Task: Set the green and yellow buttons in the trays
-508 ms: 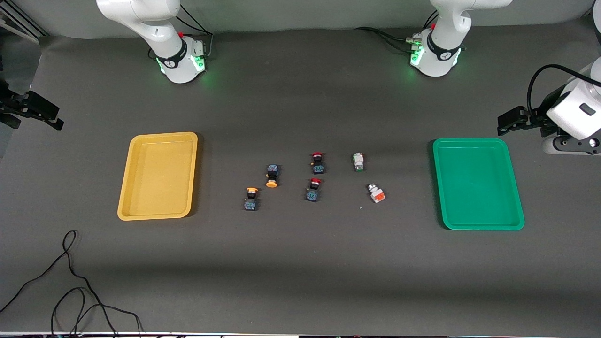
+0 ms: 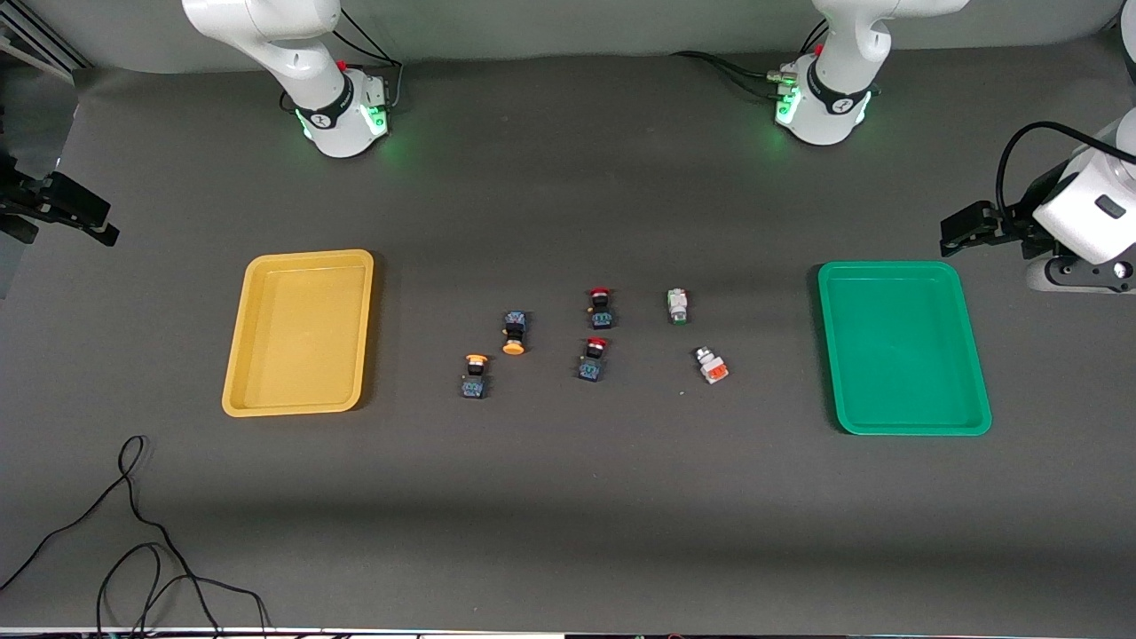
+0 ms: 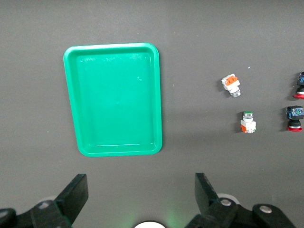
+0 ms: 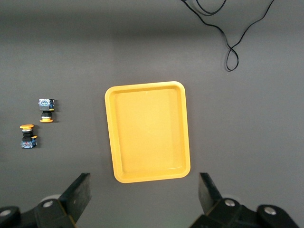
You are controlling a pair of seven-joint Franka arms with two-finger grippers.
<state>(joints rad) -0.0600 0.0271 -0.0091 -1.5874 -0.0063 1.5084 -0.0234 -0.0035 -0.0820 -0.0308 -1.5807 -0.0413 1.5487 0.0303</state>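
- Pretty clearly a robotics lab bench, not a home or a shop.
- The whole table (image 2: pixel 568 532) is covered in a plain dark grey mat, no household stuff anywhere.
- Two white robot arm bases (image 2: pixel 342 120) (image 2: pixel 825 111) sit on it along one edge, glowing green at the bottom, with cables plugged in.
- A loose black cable (image 2: pixel 133 541) snakes across one corner.
- Metal framing (image 2: pixel 40 40) pokes in at the edge.
- Some industrial push-button switches (image 2: pixel 599 333) are laid out in the middle between a yellow tray (image 2: pixel 238 355) and a green tray (image 2: pixel 976 355), like a test setup.
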